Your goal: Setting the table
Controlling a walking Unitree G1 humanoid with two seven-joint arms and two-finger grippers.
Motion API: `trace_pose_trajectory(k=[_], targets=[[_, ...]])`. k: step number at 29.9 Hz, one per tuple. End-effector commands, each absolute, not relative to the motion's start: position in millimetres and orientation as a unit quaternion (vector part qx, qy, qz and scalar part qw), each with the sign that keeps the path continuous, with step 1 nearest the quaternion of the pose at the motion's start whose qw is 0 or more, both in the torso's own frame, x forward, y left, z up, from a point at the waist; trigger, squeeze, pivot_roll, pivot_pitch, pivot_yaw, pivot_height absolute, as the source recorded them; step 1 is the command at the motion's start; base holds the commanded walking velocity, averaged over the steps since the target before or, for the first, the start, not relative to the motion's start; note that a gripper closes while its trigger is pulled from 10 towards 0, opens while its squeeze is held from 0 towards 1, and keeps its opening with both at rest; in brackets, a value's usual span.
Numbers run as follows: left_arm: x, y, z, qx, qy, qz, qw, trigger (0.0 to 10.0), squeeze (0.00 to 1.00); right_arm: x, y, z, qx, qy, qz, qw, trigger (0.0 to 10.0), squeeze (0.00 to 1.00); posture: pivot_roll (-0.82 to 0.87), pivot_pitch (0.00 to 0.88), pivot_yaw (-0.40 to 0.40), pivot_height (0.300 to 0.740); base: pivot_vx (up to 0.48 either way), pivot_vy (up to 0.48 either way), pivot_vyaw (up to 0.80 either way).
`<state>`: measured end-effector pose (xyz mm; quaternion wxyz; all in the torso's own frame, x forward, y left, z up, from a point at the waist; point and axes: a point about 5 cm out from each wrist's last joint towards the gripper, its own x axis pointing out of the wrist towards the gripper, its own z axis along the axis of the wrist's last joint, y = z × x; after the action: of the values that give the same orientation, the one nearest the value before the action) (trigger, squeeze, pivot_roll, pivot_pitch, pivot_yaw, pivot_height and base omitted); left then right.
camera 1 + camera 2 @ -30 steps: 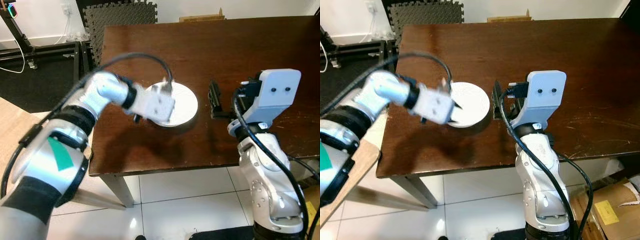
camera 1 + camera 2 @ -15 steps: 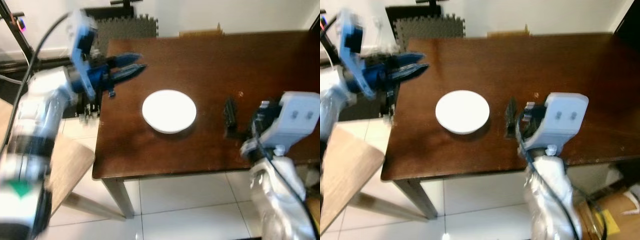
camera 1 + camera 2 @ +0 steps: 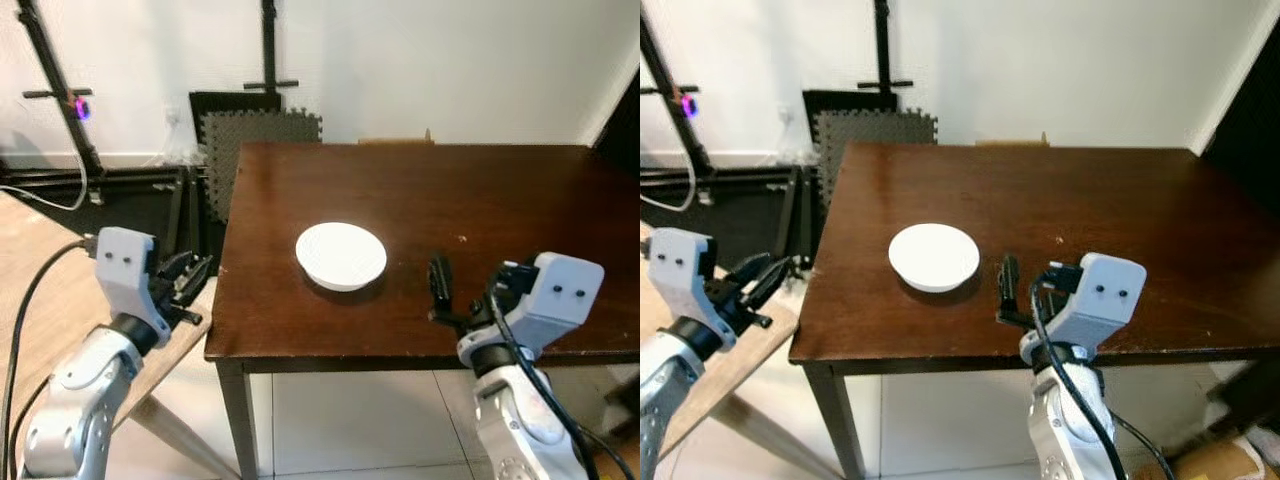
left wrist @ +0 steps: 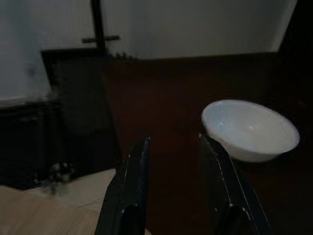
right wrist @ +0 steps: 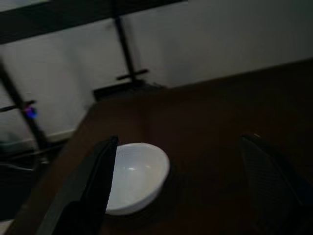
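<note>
With the bowl (image 3: pixel 341 256) set on the surface (image 3: pixel 480 200), both empty end effectors, left (image 3: pixel 190 275) and right (image 3: pixel 438 285), fingers apart, seem between steps; fetching another item looks next.

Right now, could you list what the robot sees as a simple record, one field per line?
Surface: dark brown wooden table
Item on it: round white bowl, upright, on the table's left half
Left gripper: off the table's left edge, fingers open, holding nothing
Right gripper: over the table's near edge, right of the bowl, fingers open, holding nothing
Beside the table: light wooden board on the left
Behind: grey foam mats leaning on a white wall
</note>
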<state>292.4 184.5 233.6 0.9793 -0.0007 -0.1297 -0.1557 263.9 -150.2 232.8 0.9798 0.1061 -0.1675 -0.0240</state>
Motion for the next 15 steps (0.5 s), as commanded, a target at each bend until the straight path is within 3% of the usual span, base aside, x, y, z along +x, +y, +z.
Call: trace_pose_trajectory(k=[1, 15], targets=[[292, 185, 230, 0.005, -0.115, -0.14, 0.984, 10.0, 0.0, 265, -148, 227, 0.104, -0.163, -0.019, 0.981, 10.0, 0.0, 0.06, 0.012, 0.033, 0.74, 0.0, 0.0, 0.0], [284, 181, 219, 0.018, -0.088, -0.116, 0.989, 10.0, 0.0, 269, -146, 222, 0.098, -0.167, -0.005, 0.981, 10.0, 0.0, 0.05, 0.018, 0.021, 0.74, 0.0, 0.0, 0.0]])
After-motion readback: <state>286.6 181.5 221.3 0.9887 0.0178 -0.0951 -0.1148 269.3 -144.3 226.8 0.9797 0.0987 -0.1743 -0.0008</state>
